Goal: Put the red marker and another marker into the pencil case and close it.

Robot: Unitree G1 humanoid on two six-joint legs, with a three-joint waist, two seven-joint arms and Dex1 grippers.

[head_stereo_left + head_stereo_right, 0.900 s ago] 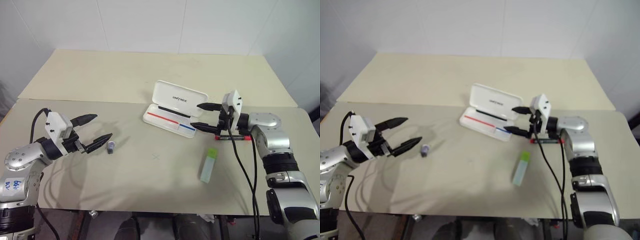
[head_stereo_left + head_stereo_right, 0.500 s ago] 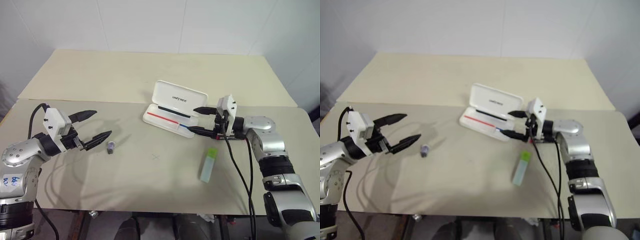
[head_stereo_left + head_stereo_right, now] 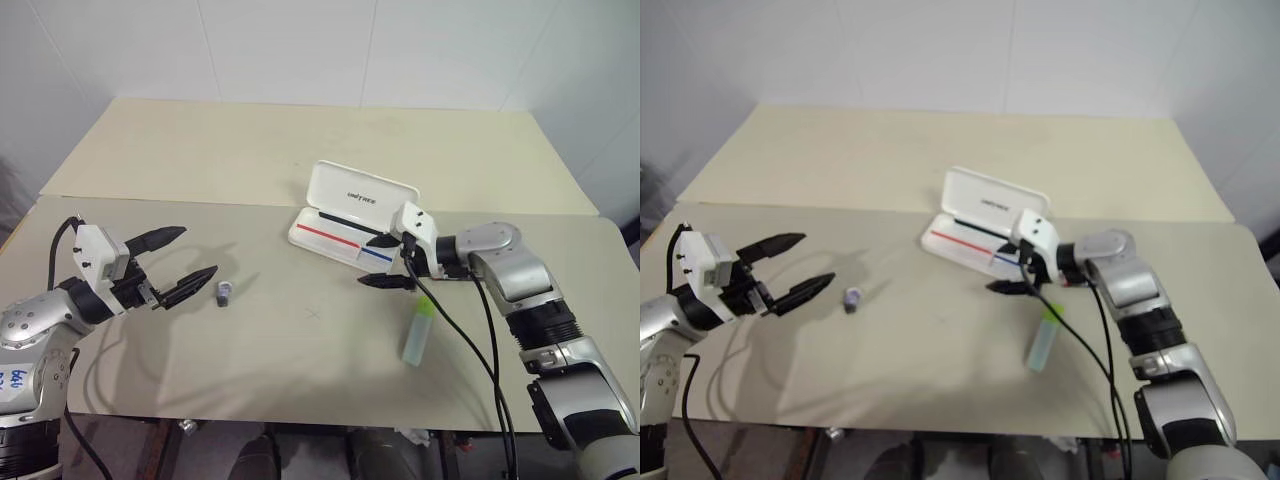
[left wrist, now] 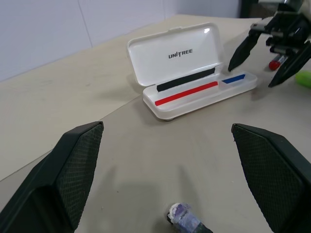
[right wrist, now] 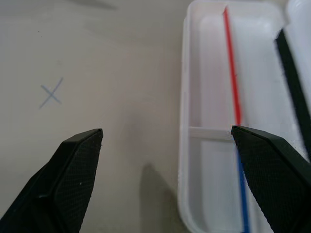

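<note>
The white pencil case (image 3: 345,243) lies open at mid-table, its UNITREE lid (image 4: 175,53) raised and a red-and-blue stripe in the tray. My right gripper (image 3: 372,262) hangs open just off the tray's near right corner, nothing between its fingers. In the right wrist view the tray (image 5: 214,87) lies ahead of the fingers. The red marker (image 4: 275,62) peeks out behind that gripper; the hand hides the rest of it. The pale green marker (image 3: 418,330) lies on the table nearer me. My left gripper (image 3: 197,252) is open at the left, holding nothing.
A small grey-blue stubby object (image 3: 223,292) sits on the table just right of my left gripper. A faint blue cross (image 5: 51,94) marks the table (image 3: 300,350) between the two grippers. A second beige table (image 3: 250,150) abuts behind the case.
My right gripper has swung left, away from the red marker to the case's near right corner, still open. The left gripper has drifted slightly left.
</note>
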